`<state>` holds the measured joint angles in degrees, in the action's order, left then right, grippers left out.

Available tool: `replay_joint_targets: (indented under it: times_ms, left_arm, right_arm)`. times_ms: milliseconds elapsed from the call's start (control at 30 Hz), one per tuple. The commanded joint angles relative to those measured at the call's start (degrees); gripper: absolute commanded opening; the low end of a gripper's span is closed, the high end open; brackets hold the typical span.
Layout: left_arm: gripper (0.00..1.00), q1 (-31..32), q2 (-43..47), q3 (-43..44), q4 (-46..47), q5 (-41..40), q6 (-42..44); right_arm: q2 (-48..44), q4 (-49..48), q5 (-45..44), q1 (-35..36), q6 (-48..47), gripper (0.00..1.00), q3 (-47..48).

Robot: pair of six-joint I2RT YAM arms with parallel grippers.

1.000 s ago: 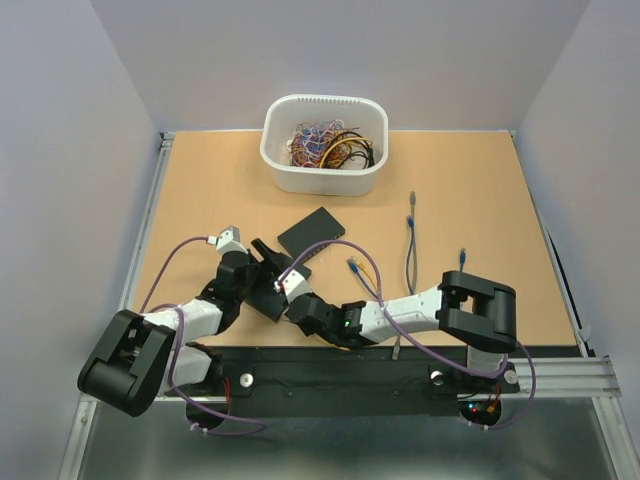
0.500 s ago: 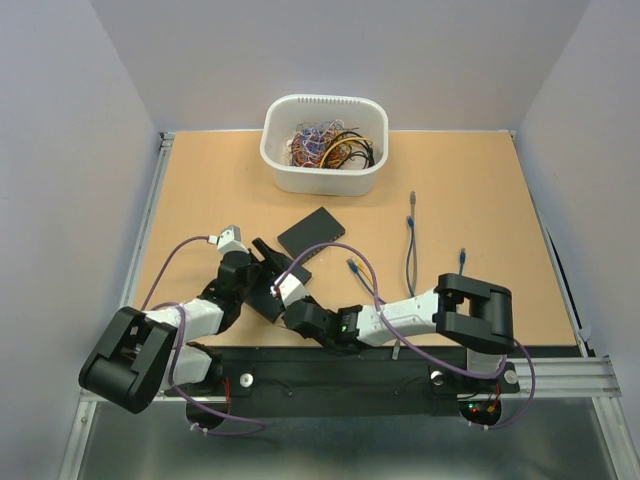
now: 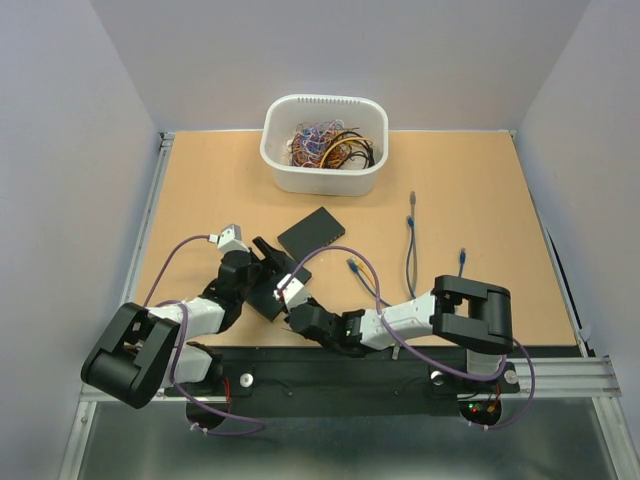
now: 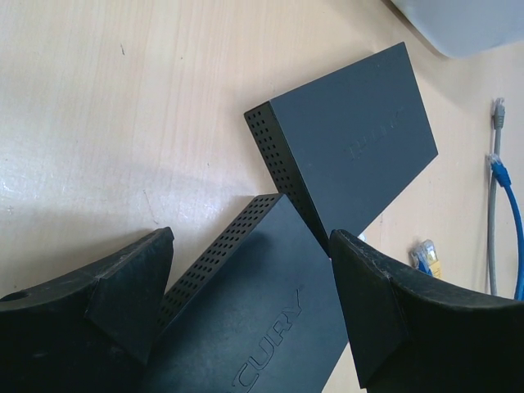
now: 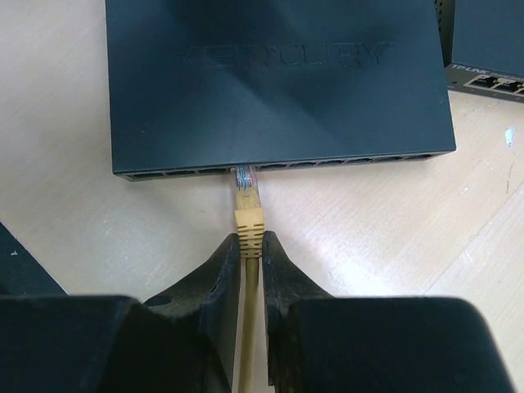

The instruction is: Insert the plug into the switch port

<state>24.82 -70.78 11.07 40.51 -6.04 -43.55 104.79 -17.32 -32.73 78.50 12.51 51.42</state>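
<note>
A black Mercury switch (image 3: 274, 298) lies on the table, and my left gripper (image 3: 266, 276) is open across its width. In the left wrist view the fingers flank the switch (image 4: 262, 319). My right gripper (image 3: 297, 310) is just in front of it, shut on a yellow-booted plug (image 5: 250, 223). In the right wrist view my gripper (image 5: 250, 239) holds the boot, and the clear plug tip sits at a port mouth on the switch's front face (image 5: 278, 82), left of centre. How deep it sits is hidden.
A second black switch (image 3: 311, 232) lies just beyond the first, touching its corner in the left wrist view (image 4: 360, 139). A white bin (image 3: 325, 175) of tangled wires stands at the back. A grey cable (image 3: 410, 240) and blue cables (image 3: 355, 266) lie to the right.
My right arm has barely moved, and the plug is at the switch's port row. The left gripper and the switch have stayed put.
</note>
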Motion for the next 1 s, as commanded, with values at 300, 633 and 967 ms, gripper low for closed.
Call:
replay_joint_targets:
  times_ms: [300, 633, 967]
  left_arm:
    - [0.87, 2.6, -1.37, -1.58, -3.95, 5.78, -2.15]
    - [0.87, 2.6, -2.51, -1.67, -3.25, 5.78, -2.15]
    - [0.87, 2.69, -3.13, -1.14, -2.98, 5.78, -2.07]
  right_arm:
    - [-2.31, -18.18, -4.27, 0.6, -2.58, 0.0, -1.15]
    - [-2.4, -21.88, -7.35, 1.83, -4.52, 0.0, -2.64]
    - [-2.14, -24.95, -9.36, 3.33, -4.6, 0.0, -5.53]
